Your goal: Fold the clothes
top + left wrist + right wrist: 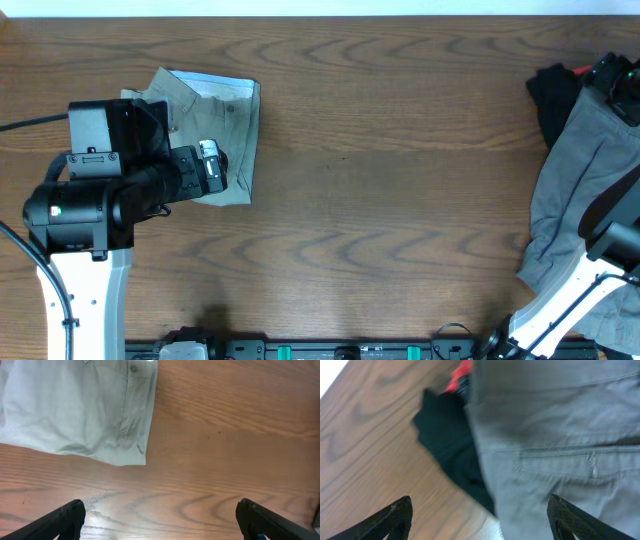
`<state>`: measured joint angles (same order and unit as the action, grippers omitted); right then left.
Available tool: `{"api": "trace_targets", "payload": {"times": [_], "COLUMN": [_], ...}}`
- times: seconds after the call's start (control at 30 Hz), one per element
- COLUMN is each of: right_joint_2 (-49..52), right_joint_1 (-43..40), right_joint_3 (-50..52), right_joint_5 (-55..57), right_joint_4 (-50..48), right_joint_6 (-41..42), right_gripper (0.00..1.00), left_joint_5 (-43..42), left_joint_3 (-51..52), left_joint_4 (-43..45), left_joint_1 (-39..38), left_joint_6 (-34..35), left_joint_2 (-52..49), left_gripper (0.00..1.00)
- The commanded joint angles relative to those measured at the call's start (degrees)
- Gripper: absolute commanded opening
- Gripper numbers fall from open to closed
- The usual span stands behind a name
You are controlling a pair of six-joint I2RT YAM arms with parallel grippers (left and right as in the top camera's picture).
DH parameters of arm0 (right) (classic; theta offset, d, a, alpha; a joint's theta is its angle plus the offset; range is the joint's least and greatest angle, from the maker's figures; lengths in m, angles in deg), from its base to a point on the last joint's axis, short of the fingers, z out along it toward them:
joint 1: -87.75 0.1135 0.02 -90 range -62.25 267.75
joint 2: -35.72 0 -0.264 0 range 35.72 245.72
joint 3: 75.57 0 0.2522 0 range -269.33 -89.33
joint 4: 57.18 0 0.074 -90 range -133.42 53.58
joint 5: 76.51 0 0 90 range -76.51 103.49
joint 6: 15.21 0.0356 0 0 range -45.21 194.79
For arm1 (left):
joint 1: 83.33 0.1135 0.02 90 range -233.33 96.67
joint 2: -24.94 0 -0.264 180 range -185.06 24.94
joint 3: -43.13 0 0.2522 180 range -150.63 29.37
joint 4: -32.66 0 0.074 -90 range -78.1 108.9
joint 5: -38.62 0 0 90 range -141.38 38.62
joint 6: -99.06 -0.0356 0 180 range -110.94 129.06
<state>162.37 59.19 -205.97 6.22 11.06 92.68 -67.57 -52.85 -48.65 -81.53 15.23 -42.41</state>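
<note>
Khaki shorts [232, 108] lie folded in a neat block near the far left corner of the worktop [400, 200], flat on the wood, with a button [134, 368] showing at the waistband. The left claw [167, 525] hangs high over the worktop just off the block's near right corner. Its two fingers [65, 520] are spread as wide as they go and have hold of nothing. Only bare wood lies between them, and the khaki cloth sits ahead and to the left of the tips, clear of both. The left arm [90, 200] covers the block's left part from above. At the worktop's right edge grey shorts [585, 190] lie loose and rumpled, running from the far side toward the near side, with a pocket seam [560, 452] across them. A black garment [553, 95] lies partly under their far left side, toward the worktop's far right corner, with a bit of red cloth [462, 370] at its far end. The right claw [480, 525] hangs above the grey shorts, fingers wide apart. The grey cloth fills the right part of the view between and beyond them, with the black garment toward its left finger. It grips nothing, and I cannot tell whether the tips touch the cloth.
</note>
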Motion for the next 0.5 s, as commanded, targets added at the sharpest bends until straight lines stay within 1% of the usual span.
{"api": "trace_targets", "payload": {"times": [0.0, 0.3, 0.37, 0.47], "right_joint_2": [1.51, 6.88, 8.09, 9.14], "right_joint_1": [-0.59, 0.04, 0.07, 0.11], "right_joint_3": [-1.46, -1.44, -1.44, -1.42], "right_joint_5": [5.55, 6.47, 6.49, 6.40], "right_joint_4": [-1.95, -7.28, -7.82, -8.00], "right_joint_6": [2.47, 2.91, 3.72, 5.75], "right_gripper": [0.84, 0.82, 0.80, 0.71], "left_joint_5": [-0.26, -0.28, -0.28, -0.28], "left_joint_3": [-0.94, -0.94, -0.94, -0.94], "left_joint_4": [-0.35, -0.35, -0.55, -0.79], "left_joint_1": [-0.17, -0.17, -0.17, -0.17], "left_joint_6": [-0.59, -0.59, -0.57, -0.59], "left_joint_2": [0.00, 0.00, 0.00, 0.00], "left_gripper": [0.98, 0.98, 0.98, 0.98]}}
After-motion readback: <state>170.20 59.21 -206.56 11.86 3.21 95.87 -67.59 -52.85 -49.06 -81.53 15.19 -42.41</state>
